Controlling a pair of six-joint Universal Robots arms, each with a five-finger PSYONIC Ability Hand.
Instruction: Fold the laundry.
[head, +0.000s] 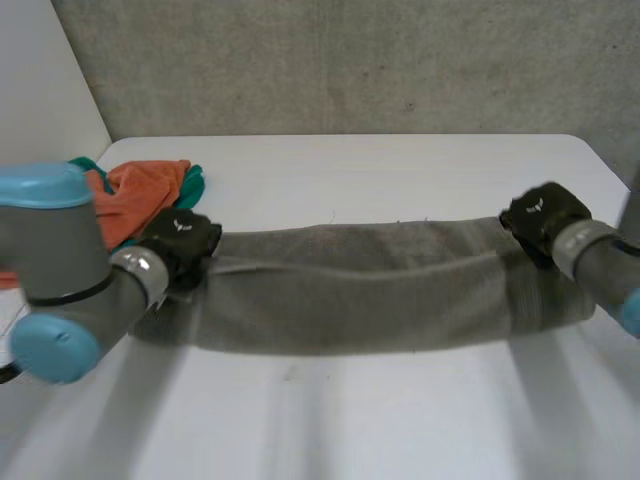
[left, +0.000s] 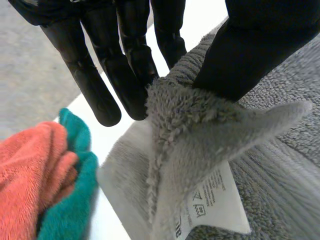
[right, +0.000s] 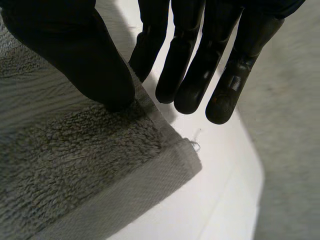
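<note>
The grey towel lies in a long strip across the white desk, stretched between the two hands. It looks like it is folded over once along its length, so I think the first fold is made or nearly made.

The left hand is at the towel's left end. It pinches a corner between its thumb and its straight fingers, and the corner stands up a little. A white label shows under that corner.

The right hand is at the towel's right end. Its thumb presses on the corner, and its straight fingers reach just past the edge, so it seems to pinch the towel too.

The long strip is not yet folded end to end. An orange cloth and a green cloth lie in a heap near the left hand, not folded. So most of the job is left.
</note>
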